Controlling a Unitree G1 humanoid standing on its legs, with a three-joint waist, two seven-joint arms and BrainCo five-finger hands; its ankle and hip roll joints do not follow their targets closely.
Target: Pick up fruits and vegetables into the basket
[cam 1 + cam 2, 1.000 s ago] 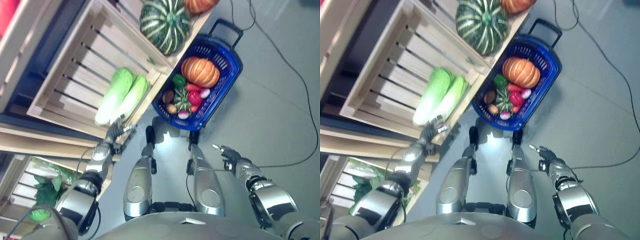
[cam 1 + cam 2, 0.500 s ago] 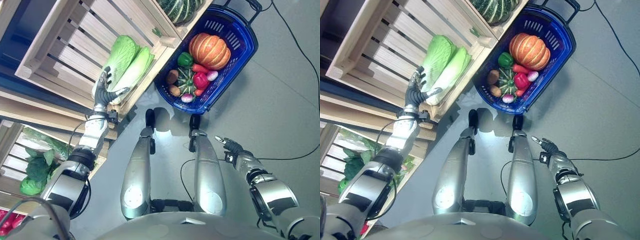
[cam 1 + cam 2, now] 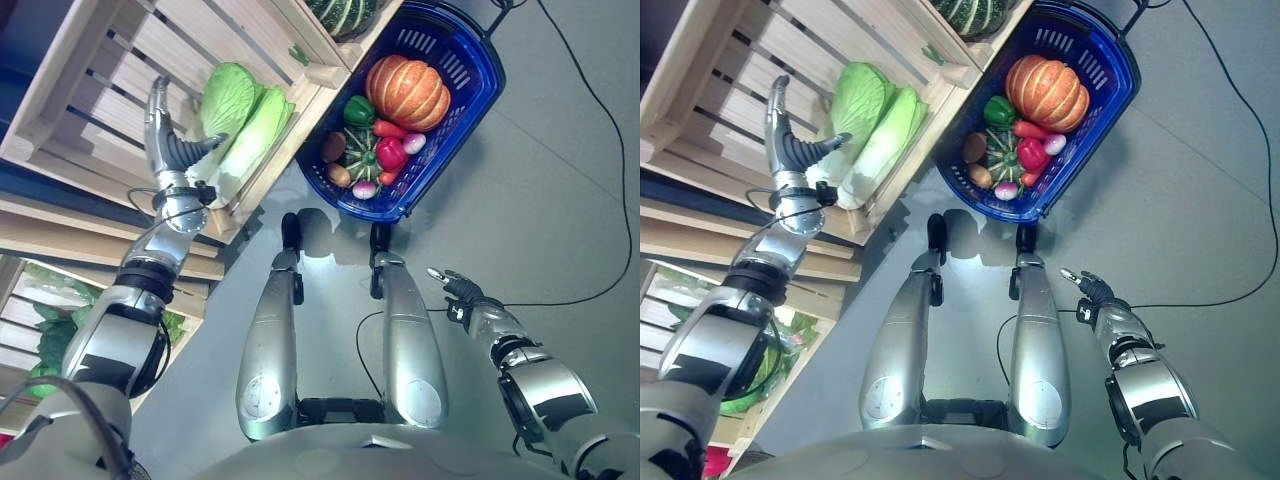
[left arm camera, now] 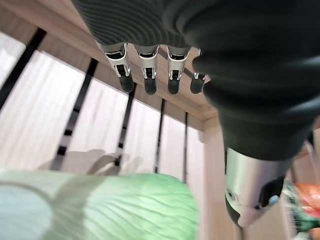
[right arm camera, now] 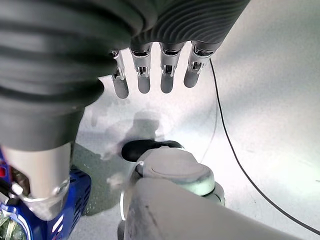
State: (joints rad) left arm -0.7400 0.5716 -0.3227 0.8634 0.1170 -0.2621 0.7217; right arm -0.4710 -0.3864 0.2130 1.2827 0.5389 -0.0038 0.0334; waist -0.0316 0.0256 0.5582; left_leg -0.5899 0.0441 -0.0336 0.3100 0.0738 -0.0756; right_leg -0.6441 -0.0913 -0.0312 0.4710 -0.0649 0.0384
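Two pale-green ribbed cabbages [image 3: 235,125] in crate [image 3: 90,90], left hand [image 3: 165,140] fingers straight beside, right hand [image 3: 455,290] relaxed

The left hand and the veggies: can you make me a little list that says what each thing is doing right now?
left hand: open, fingers straight, reaching into the wooden crate, thumb beside the cabbages
cabbages: two pale green ones lying side by side in the crate, not gripped yet
right hand: open, low over the grey floor, holding nothing
basket: blue, on the floor beside the crate
in the basket: orange pumpkin, green pepper, red pepper, small striped squash
next step, likely: close the left hand on a cabbage
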